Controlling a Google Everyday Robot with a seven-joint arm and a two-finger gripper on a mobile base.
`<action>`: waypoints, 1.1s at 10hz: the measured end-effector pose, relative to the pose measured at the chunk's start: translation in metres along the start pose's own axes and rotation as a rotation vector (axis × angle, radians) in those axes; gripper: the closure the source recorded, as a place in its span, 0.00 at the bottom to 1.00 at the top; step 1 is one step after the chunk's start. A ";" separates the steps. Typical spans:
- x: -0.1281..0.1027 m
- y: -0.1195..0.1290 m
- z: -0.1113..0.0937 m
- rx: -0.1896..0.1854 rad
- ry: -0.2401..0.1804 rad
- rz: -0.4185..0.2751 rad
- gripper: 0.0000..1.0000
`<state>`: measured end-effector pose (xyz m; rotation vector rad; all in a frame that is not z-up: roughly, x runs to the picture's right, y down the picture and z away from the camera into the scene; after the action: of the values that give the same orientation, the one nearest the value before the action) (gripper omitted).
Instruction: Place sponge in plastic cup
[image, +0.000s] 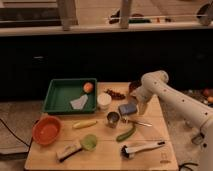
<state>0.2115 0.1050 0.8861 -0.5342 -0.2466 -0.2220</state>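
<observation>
Sponge (127, 108) is just below the tip of the hand (137, 107), on the side facing the green tray (60, 95). I cannot tell whether the hand grips it. The metal cup (113, 119) stands upright on the surface (155, 127), near the hand and just in front of the sponge.

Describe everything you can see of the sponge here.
The sponge is a small blue-grey rectangular block, soft-looking, roughly level, near the middle of the table, just right of and behind the cup, not in it. The claw is above its right end; whether it grips the sponge is unclear.
</observation>
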 end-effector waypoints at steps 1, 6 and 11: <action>0.001 0.000 0.002 0.002 -0.006 -0.006 0.20; -0.022 -0.001 -0.014 0.002 -0.044 -0.086 0.20; -0.039 -0.003 0.005 -0.027 -0.040 -0.138 0.20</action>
<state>0.1728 0.1112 0.8805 -0.5492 -0.3197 -0.3492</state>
